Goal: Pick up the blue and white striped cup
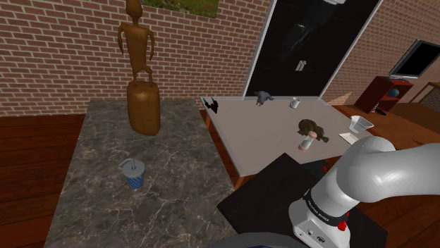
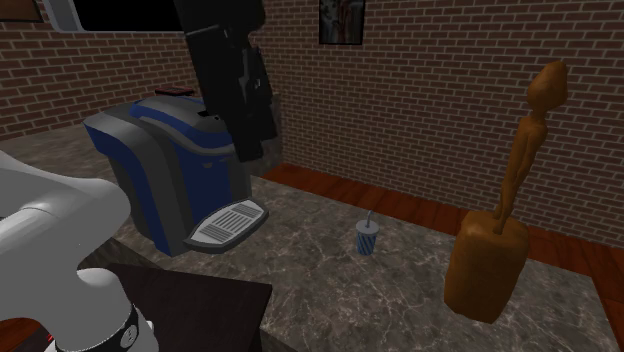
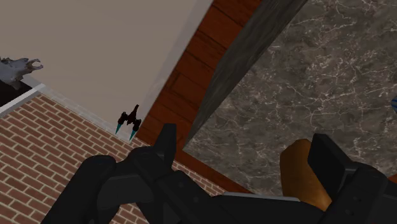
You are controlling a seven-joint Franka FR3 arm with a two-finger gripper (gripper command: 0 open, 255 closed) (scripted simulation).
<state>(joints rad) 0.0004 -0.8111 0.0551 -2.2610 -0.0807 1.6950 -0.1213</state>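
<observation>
The black gripper (image 3: pixel 245 140), jaws spread, is half hiding a brown wooden statue (image 3: pixel 294 175) between them; the blue-and-white striped cup (image 1: pixel 132 174) is standing outside them

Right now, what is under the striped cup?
The blue and white striped cup stands directly on the grey marbled countertop. The patch under its base is covered by the cup itself.

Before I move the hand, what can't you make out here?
Blue and white striped cup with straw: wrist view has a blue sliver at the picture's edge; cannot tell if it is the cup.
Tall brown carved figure: head top cut by the shoulder view's upper edge; base partly behind the hand's finger in the wrist view.
Small items on the grey table: too small to name, shoulder view.
</observation>
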